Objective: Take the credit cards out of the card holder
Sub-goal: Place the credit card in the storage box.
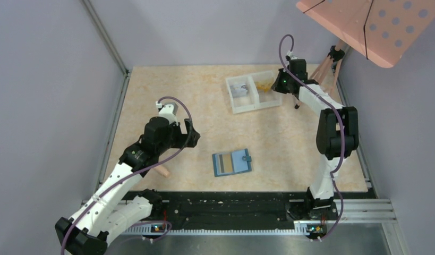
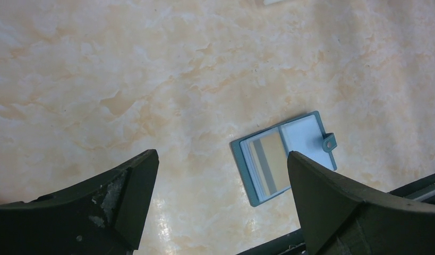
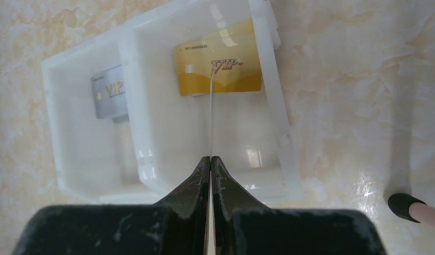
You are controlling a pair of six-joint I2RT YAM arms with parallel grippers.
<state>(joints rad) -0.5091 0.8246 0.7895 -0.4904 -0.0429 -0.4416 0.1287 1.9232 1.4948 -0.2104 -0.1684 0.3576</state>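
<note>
— So, how far along?
— The card holder [image 1: 232, 162] lies open at the table's 6 o'clock, with one gold-striped card [image 2: 268, 166] yet to come out. Grey cards and gold cards [image 3: 218, 66] lie in the white tray [image 3: 273, 95] at its 1 o'clock.
— Grippers?
— The right gripper [image 3: 211, 159] pinches what seems to be another card [image 3: 211, 122], edge-on over the tray. The left gripper [image 2: 221, 155], at 10 o'clock, gapes wide.

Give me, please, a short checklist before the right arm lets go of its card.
1. Grip: right gripper shut on a thin card: ok.
2. Position: thin card over the white tray, at the gold card compartment: ok.
3. Its colour: cannot tell, seen edge-on.
4. Spare arm: left gripper open, apart from the wallet: ok.
5. Job done: not ok, a striped card sits in the wallet.
</note>
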